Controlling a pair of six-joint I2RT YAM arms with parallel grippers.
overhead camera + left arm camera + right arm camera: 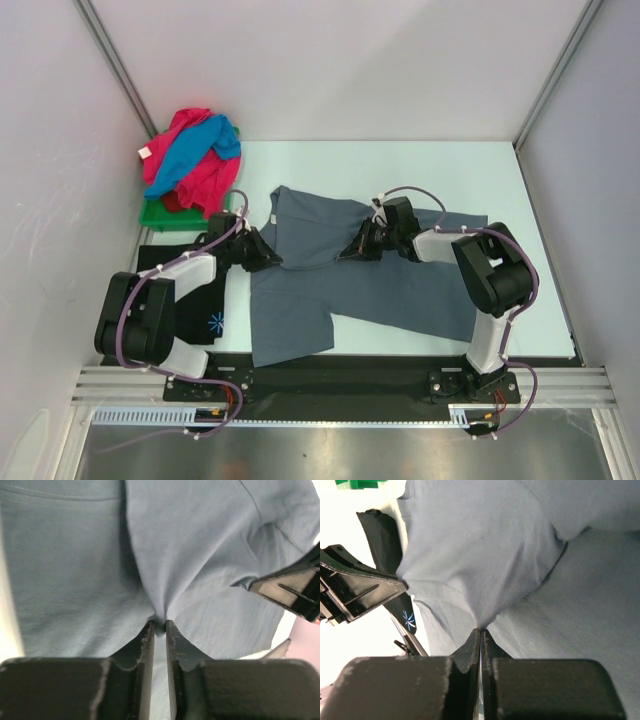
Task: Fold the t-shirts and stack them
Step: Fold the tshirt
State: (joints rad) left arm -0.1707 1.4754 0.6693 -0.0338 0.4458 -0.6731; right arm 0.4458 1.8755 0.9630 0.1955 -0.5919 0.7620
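White walls (330,60) with grey metal posts close in a pale surface (480,170), where 2 robot arms reach in from the near edge. A slate-grey t-shirt (380,290) lies spread across the middle of the surface, rumpled and part-folded, its upper left portion drawn up between the arms. At the left edge a black t-shirt (205,305) with a small blue-white print lies flat, partly hidden under the left arm. In the far left corner, pink and blue t-shirts (190,160) are heaped on a green tray (165,215), covering most of it. The left claw (159,623) has its jaws a sliver apart, a pucker of grey cloth caught at the tips. The right claw (480,630) is pressed fully together, pinching another fold of the same shirt.
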